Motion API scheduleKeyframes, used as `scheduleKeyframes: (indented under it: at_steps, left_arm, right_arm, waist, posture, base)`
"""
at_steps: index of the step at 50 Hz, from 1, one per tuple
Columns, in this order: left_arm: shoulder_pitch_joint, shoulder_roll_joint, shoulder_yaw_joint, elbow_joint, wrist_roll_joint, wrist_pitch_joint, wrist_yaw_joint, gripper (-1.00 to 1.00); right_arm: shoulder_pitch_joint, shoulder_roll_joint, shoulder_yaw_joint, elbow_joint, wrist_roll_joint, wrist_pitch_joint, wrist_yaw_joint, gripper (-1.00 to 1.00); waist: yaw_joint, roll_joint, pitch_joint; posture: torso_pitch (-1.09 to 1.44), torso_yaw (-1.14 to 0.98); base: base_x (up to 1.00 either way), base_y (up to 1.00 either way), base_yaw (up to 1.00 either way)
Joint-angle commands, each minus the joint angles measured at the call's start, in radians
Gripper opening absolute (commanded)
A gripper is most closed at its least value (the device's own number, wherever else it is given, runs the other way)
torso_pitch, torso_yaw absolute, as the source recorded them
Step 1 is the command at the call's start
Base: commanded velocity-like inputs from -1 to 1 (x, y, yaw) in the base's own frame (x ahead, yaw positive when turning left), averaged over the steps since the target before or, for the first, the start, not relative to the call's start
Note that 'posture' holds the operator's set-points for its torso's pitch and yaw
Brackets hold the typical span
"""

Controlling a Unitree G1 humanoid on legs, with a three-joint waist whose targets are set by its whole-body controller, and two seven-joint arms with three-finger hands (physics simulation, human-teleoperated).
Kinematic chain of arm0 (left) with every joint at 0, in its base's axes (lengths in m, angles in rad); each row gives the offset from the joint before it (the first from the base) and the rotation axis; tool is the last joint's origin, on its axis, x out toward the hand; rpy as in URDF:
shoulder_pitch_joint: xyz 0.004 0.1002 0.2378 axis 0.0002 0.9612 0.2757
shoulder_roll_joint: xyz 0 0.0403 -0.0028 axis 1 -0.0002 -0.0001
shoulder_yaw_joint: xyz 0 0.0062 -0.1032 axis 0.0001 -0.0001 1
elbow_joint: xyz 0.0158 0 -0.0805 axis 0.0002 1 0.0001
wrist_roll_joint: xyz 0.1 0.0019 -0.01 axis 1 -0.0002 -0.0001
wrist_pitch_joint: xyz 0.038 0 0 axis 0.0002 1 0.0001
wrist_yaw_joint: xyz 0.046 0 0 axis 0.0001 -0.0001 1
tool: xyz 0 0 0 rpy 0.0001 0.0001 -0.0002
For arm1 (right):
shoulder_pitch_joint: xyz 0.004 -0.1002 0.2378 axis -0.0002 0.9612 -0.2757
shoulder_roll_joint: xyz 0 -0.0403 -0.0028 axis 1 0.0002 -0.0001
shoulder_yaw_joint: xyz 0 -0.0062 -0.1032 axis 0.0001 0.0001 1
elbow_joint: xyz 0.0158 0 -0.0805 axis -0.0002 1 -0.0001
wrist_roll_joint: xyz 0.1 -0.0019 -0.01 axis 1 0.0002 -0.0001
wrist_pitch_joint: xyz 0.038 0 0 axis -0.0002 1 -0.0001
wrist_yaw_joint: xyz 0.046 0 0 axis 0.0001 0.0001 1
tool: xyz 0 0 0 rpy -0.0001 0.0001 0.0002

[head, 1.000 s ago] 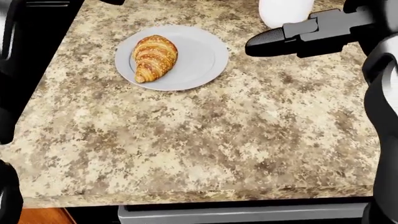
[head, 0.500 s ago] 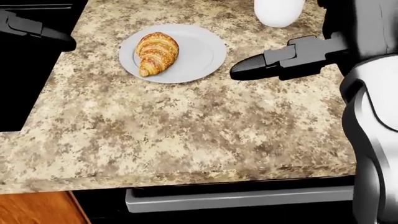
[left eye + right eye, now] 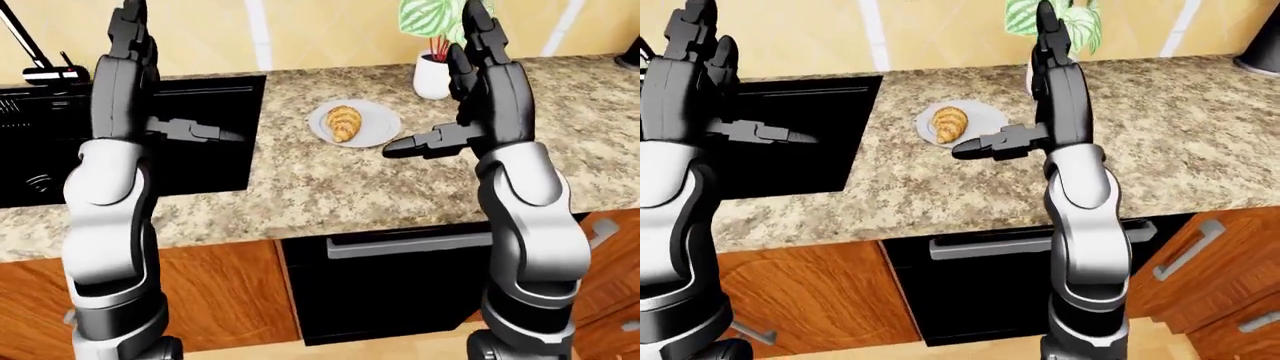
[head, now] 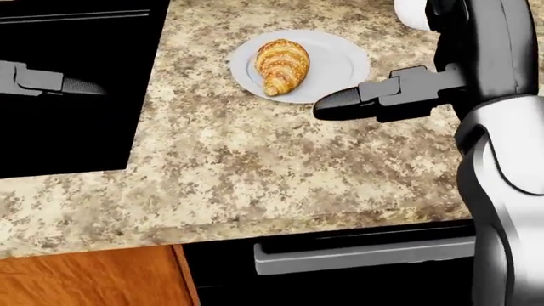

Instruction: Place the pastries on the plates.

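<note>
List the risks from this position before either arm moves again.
1. The right robot hand hangs just right of the plate; a sideways sweep could knock the plate or push the croissant off it.
2. The potted plant stands close behind the raised right arm and could be tipped.
3. The left robot hand hovers over the black sink, far from the plate; no second pastry or plate shows, so turning to search may swing both arms.

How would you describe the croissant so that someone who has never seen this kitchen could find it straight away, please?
Start at the speckled granite counter to the right of the black sink. Near the wall side sits a round pale plate, left of a white plant pot. The croissant lies on that plate, golden-brown and ridged, the only food in view.
</note>
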Motion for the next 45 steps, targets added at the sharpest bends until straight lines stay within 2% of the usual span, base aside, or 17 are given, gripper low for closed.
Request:
scheduleKeyframes:
  at_steps: [1, 4, 7, 8, 9, 16, 18, 19, 22, 23, 25, 27, 30, 32, 34, 37, 45]
  left_arm:
    - [-0.039, 0.016, 0.025, -0.004, 0.013, -0.037, 0.012, 1.00]
    - [-0.041, 0.015, 0.021, -0.011, 0.017, -0.030, 0.006, 1.00]
    - [-0.043, 0.017, 0.025, -0.007, 0.018, -0.030, 0.006, 1.00]
    - [-0.042, 0.018, 0.023, -0.010, 0.019, -0.028, 0.004, 1.00]
    - [-0.039, 0.019, 0.024, -0.014, 0.020, -0.025, 0.002, 1.00]
    - [-0.032, 0.020, 0.024, -0.016, 0.033, -0.025, -0.005, 1.00]
    - [-0.033, 0.018, 0.025, -0.020, 0.033, -0.023, -0.007, 1.00]
    - [-0.033, 0.017, 0.024, -0.020, 0.032, -0.023, -0.009, 1.00]
    - [-0.024, 0.013, 0.021, -0.020, 0.026, -0.040, -0.021, 1.00]
    - [-0.026, 0.009, 0.023, -0.023, 0.017, -0.039, -0.025, 1.00]
    - [-0.033, 0.008, 0.017, -0.019, 0.018, -0.044, -0.027, 1.00]
    - [-0.032, 0.008, 0.017, -0.019, 0.017, -0.047, -0.029, 1.00]
    - [-0.027, 0.009, 0.023, -0.028, 0.013, -0.050, -0.034, 1.00]
    - [-0.019, 0.006, 0.028, -0.030, 0.005, -0.055, -0.031, 1.00]
    - [-0.013, 0.006, 0.033, -0.035, -0.002, -0.055, -0.030, 1.00]
    - [-0.010, 0.013, 0.036, -0.043, -0.007, -0.054, -0.028, 1.00]
    - [-0.007, 0.015, 0.032, -0.035, -0.002, -0.065, -0.020, 1.00]
  right_arm:
    - [-0.033, 0.002, 0.012, -0.023, -0.003, -0.044, -0.003, 1.00]
    - [-0.035, 0.004, 0.011, -0.027, -0.001, -0.039, -0.001, 1.00]
    - [-0.033, 0.001, 0.014, -0.023, -0.015, -0.047, 0.006, 1.00]
    - [-0.032, 0.007, 0.008, -0.026, -0.008, -0.050, 0.006, 1.00]
    - [-0.028, 0.005, 0.009, -0.028, -0.008, -0.052, 0.006, 1.00]
    - [-0.017, 0.003, 0.014, -0.024, -0.019, -0.056, -0.001, 1.00]
    - [-0.014, 0.000, 0.011, -0.029, -0.027, -0.049, 0.001, 1.00]
    - [-0.011, -0.001, 0.012, -0.031, -0.032, -0.047, 0.001, 1.00]
    - [-0.007, 0.003, 0.006, -0.041, -0.027, -0.042, 0.004, 1.00]
    - [-0.007, 0.001, 0.005, -0.042, -0.026, -0.040, 0.005, 1.00]
    - [-0.018, -0.001, 0.001, -0.042, -0.022, -0.036, 0.005, 1.00]
    - [-0.019, 0.001, 0.002, -0.043, -0.019, -0.035, 0.001, 1.00]
    - [-0.014, 0.000, 0.000, -0.048, -0.020, -0.037, -0.007, 1.00]
    - [-0.020, 0.000, 0.001, -0.058, -0.017, -0.030, -0.010, 1.00]
    - [-0.018, -0.001, 0.003, -0.068, -0.015, -0.022, -0.009, 1.00]
    - [-0.016, -0.003, 0.002, -0.071, -0.014, -0.023, -0.011, 1.00]
    - [-0.006, 0.000, 0.001, -0.068, -0.010, -0.036, -0.013, 1.00]
  waist:
    - [0.016, 0.001, -0.036]
    - [0.021, 0.027, -0.049]
    - [0.029, 0.101, -0.045]
    - [0.042, 0.086, -0.039]
    - [0.037, 0.103, -0.052]
    - [0.033, 0.050, -0.027]
    - [0.024, -0.016, -0.005]
    - [0.035, -0.026, -0.006]
    - [0.036, -0.078, -0.037]
    - [0.023, -0.035, -0.034]
    - [0.032, -0.051, -0.047]
    - [0.031, -0.041, -0.058]
    - [0.025, -0.004, -0.039]
    - [0.018, 0.034, -0.037]
    - [0.015, 0.113, -0.056]
    - [0.022, 0.093, -0.036]
    - [0.029, -0.026, -0.026]
  posture:
    - [0.00, 0.00]
    - [0.00, 0.00]
    - [0.00, 0.00]
    - [0.00, 0.00]
    - [0.00, 0.00]
    - [0.00, 0.00]
    - [0.00, 0.00]
    - [0.00, 0.00]
    - [0.00, 0.00]
    - [0.00, 0.00]
    - [0.00, 0.00]
    - [0.00, 0.00]
    - [0.00, 0.00]
    - [0.00, 0.00]
    - [0.00, 0.00]
    - [0.00, 0.00]
    - [0.00, 0.00]
  base:
    - [0.00, 0.27, 0.00]
    - [0.00, 0.27, 0.00]
    - [0.00, 0.18, 0.12]
    - [0.01, 0.00, 0.55]
    - [0.06, 0.00, 0.73]
    - [0.09, 0.10, 0.64]
    - [0.09, 0.52, 0.00]
    - [0.09, 0.43, 0.00]
    - [0.09, 0.43, 0.00]
    - [0.09, 0.43, 0.00]
    - [0.09, 0.43, 0.00]
    - [0.09, 0.43, 0.00]
    - [0.09, 0.43, 0.00]
    - [0.09, 0.43, 0.00]
    - [0.09, 0.44, 0.00]
    - [0.09, 0.46, 0.00]
    - [0.08, 0.49, 0.00]
